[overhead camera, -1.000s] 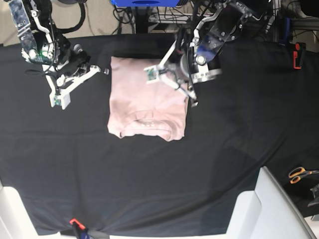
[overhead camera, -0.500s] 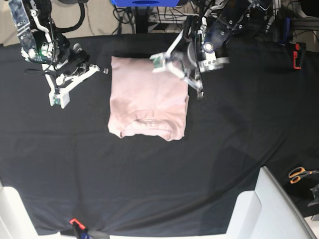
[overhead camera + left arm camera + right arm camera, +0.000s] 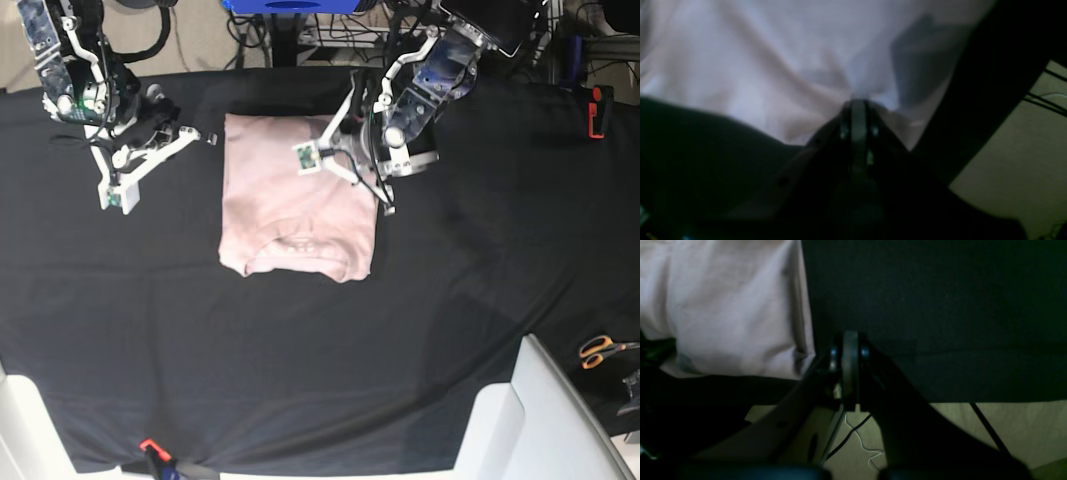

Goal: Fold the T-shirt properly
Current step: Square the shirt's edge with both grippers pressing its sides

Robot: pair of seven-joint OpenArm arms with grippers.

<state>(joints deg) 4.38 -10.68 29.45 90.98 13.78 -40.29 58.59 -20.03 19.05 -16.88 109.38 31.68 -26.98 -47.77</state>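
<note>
T-shirt (image 3: 295,210) nudged slightly; left end effector (image 3: 857,106) shut, shifted over shirt; right end effector (image 3: 850,340) shut, empty.

T-shirt (image 3: 298,205): one | scissors (image 3: 598,350): one | robot arms (image 3: 440,85): two

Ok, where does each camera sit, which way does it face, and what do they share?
Base: high, facing down over the black tablecloth; shows both arms.
Left wrist: on the left arm, facing the T-shirt; shows the left gripper.
Right wrist: on the right arm, facing cloth and shirt edge; shows the right gripper.
All three share the shirt.
</note>
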